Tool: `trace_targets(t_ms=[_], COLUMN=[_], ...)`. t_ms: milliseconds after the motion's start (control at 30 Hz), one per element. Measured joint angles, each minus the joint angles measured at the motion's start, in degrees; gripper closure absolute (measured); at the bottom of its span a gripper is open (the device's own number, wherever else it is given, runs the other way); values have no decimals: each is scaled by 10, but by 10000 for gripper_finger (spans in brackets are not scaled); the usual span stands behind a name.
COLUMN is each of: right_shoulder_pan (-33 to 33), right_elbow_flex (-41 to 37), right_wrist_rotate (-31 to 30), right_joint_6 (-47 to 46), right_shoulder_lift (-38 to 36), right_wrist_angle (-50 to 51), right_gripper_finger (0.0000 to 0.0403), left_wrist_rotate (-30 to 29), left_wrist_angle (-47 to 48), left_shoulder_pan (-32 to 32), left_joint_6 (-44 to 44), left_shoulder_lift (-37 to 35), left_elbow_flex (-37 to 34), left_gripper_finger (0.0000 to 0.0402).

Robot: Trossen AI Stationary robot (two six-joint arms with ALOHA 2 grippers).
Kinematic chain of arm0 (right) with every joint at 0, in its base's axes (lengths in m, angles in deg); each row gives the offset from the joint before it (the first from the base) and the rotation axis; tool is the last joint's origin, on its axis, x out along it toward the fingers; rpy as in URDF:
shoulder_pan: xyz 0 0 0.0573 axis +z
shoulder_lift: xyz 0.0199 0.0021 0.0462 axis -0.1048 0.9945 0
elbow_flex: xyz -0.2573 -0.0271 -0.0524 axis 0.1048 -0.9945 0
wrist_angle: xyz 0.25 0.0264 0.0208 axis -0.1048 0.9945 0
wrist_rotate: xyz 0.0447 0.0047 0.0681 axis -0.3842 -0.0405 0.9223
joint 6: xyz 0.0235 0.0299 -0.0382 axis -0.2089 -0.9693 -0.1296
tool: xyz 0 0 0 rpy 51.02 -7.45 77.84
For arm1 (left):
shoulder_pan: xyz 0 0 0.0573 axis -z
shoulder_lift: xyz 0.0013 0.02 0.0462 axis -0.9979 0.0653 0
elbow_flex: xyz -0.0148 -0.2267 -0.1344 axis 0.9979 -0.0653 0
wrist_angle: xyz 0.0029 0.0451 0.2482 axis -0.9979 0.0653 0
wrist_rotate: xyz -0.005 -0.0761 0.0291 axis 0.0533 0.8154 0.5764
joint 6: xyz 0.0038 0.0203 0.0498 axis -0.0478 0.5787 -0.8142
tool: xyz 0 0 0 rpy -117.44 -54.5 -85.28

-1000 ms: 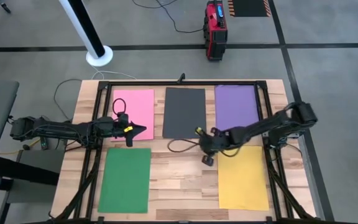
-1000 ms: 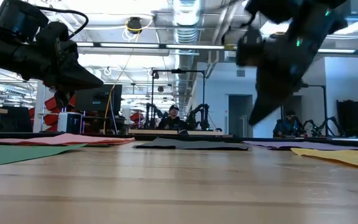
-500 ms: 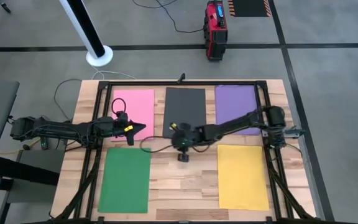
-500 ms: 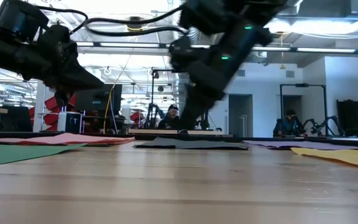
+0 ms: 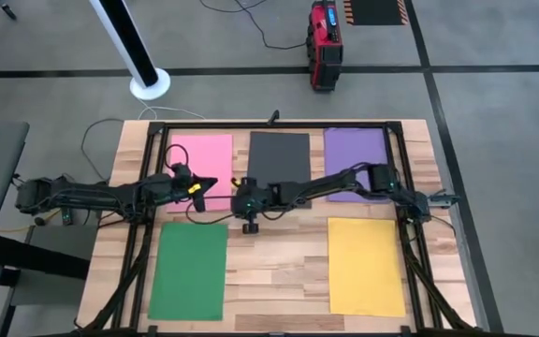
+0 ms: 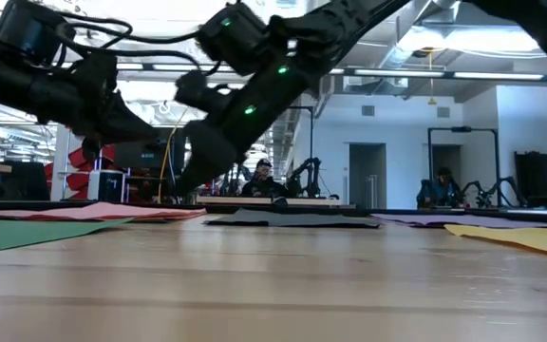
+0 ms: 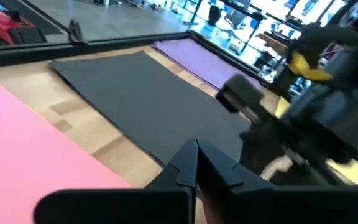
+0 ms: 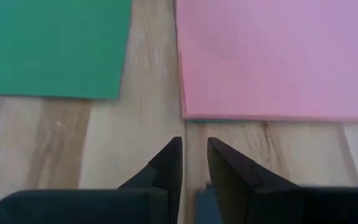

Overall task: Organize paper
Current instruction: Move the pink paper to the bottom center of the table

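Five paper sheets lie flat on the wooden table: pink [image 5: 202,164], dark grey [image 5: 278,168] and purple [image 5: 356,161] along the far side, green [image 5: 188,270] and yellow [image 5: 366,267] along the near side. My right gripper [image 5: 239,197] reaches across from the right. It hovers over bare wood just off the pink sheet's near right corner [image 8: 185,116], its fingers [image 8: 173,155] a narrow gap apart and touching nothing. My left gripper [image 5: 214,182] is shut and hangs above the pink sheet's right edge.
A black metal frame [image 5: 279,123] runs round the table's far and side edges. My right arm's dark cable [image 5: 209,222] loops in the air by the green sheet's far edge. Bare wood [image 5: 277,271] lies between green and yellow. People sit at desks in the room [image 6: 266,179] behind.
My right gripper has swept toward the table's left edge, from beside the yellow sheet's far left corner, past the dark grey sheet's near edge, to the pink sheet's near right corner. My left gripper has edged slightly toward the far edge. No sheet has moved.
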Motion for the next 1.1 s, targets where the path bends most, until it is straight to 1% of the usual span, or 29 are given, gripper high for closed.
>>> trace_targets(t_ms=[133, 267, 567, 667, 867, 967, 1100], right_shoulder_pan=[0, 0, -11, -20, -26, -24, -17], right_elbow_flex=[38, 57, 60, 60, 60, 60, 60], right_wrist_rotate=[3, 6, 9, 27, 36, 39, 39], right_joint_6=[36, 50, 76, 77, 77, 77, 77], right_shoulder_lift=[34, 54, 57, 57, 57, 57, 57], right_wrist_angle=[-3, -3, -2, -3, -7, -4, -4], right_gripper_finger=[329, 329, 329, 329, 329, 329, 329], left_wrist_rotate=[0, 16, 42, 42, 52, 35, -10], left_wrist_angle=[-1, 3, 7, 16, 23, 45, 73], left_shoulder_pan=[-19, -38, -68, -72, -72, -73, -73], left_joint_6=[-10, -15, -24, -24, -29, -33, -22], left_shoulder_lift=[0, 0, 0, 0, 0, 0, 0], left_elbow_flex=[0, 0, 0, 0, 0, 0, 0], left_gripper_finger=[401, 401, 401, 401, 401, 401, 401])
